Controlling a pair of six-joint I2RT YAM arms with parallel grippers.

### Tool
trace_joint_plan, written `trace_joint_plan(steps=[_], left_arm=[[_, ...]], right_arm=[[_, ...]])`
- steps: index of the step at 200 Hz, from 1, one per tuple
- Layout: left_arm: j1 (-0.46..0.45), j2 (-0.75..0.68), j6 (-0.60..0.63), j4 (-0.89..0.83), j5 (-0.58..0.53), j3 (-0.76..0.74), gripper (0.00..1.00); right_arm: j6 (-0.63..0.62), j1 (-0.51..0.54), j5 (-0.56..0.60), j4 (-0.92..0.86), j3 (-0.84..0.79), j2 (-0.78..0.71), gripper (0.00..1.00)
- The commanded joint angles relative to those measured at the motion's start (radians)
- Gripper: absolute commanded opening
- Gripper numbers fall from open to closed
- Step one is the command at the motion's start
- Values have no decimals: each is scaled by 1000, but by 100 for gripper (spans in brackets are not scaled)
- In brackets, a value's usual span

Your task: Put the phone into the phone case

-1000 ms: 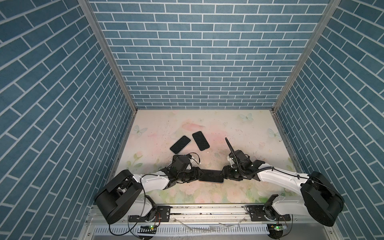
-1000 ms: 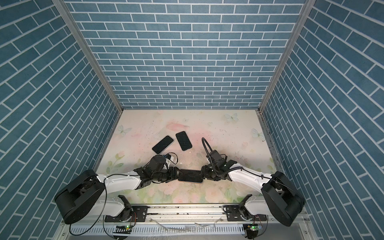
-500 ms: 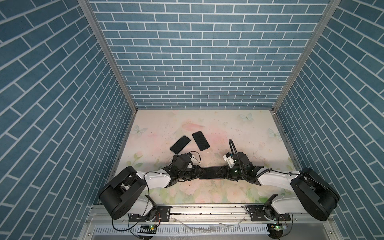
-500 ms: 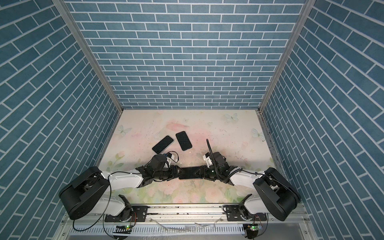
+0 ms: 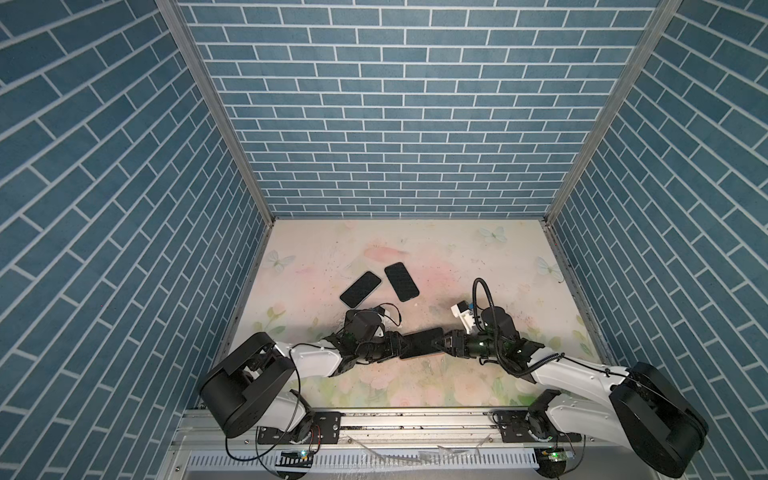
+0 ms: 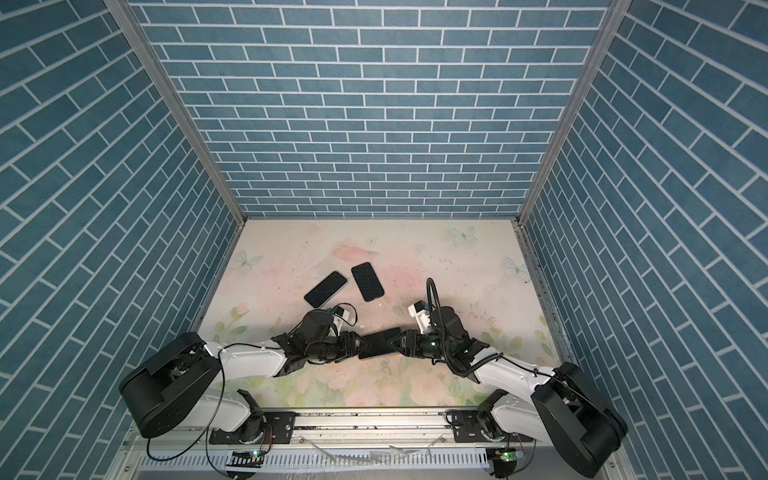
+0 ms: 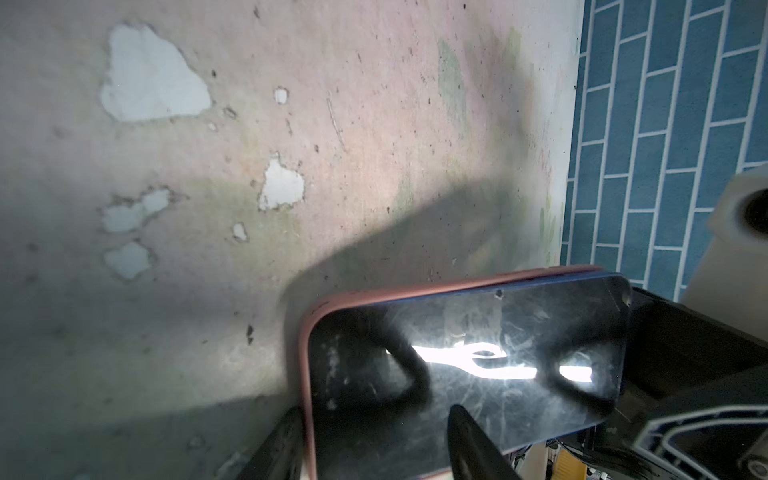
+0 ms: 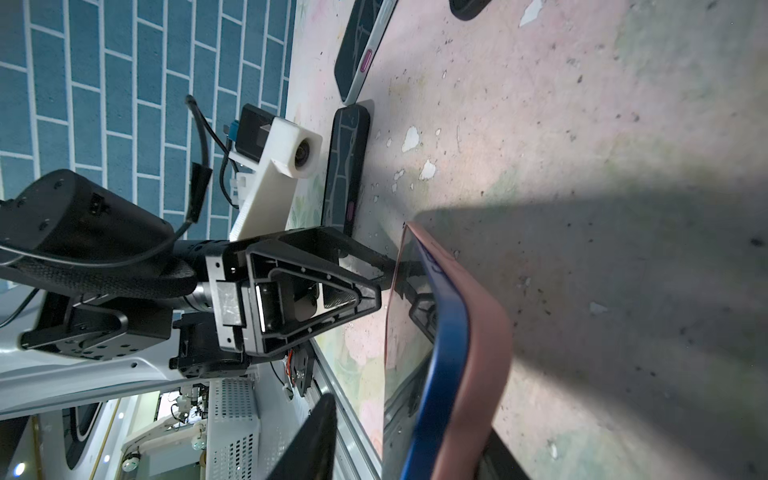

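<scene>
Top view: phone [image 5: 422, 343] between left tool [image 5: 397, 345] and right tool [image 5: 441, 341], above bench [image 5: 457, 257].
Left wrist: left tool part open at phone case [image 7: 305, 374] end.
Right wrist: right tool straddles both, contact unclear; blue edge proud.
Judged seating step; next: squeeze flush.

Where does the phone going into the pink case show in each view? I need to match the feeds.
In a top view: phone low centre, a dark tilted slab.
In a top view: phone low centre again, a little further left.
Left wrist: phone close up, screen facing the camera, pink case rimming it.
Right wrist: phone edge-on, blue side against the pink case.
Shared landmark: blue brick wall.
</scene>
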Motion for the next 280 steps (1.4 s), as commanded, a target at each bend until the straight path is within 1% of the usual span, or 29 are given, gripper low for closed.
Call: trace_joint_plan(steps=[1,27,57,63,85,110,136,146,153,182,195,203,224,248,262,280], left_arm=[[-9,34,-3,-105,-3,-34,57],[-9,30,-2,-107,-2,-37,57],[-10,22,-4,-113,-5,-39,57],[-9,21,-4,-113,-4,-40,57],[-8,20,-4,-113,-6,-40,57],[-8,19,-4,-111,-8,-36,57],[-2,-8,-2,-101,-11,-32,58],[8,-39,3,-103,-11,-32,59],[18,-69,10,-109,-12,-29,62],[88,-255,81,-213,-6,16,88],[129,-339,125,-270,7,55,96],[157,-379,147,-285,31,77,99],[227,-411,167,-254,146,136,100],[248,-365,177,-175,268,198,100],[248,-331,147,-90,316,212,100],[248,-292,88,44,352,218,99]], right_arm=[[-5,-3,-33,45,24,28,41],[6,-5,-36,89,28,56,34],[8,-4,-56,109,35,89,23],[5,-5,-58,104,38,95,20],[-17,-4,-58,59,52,100,7],[-42,-5,-49,-1,74,79,0],[-75,-8,-30,-91,114,21,0],[-93,-15,-27,-139,140,-14,0],[-108,-25,-26,-180,158,-44,0],[-199,-91,-65,-365,274,-157,0],[-232,-128,-116,-427,333,-183,0],[-243,-151,-158,-450,366,-188,0],[-236,-201,-285,-466,436,-177,0],[-194,-218,-428,-439,501,-145,0],[-176,-219,-476,-431,524,-136,0],[-169,-219,-500,-437,535,-135,0]])
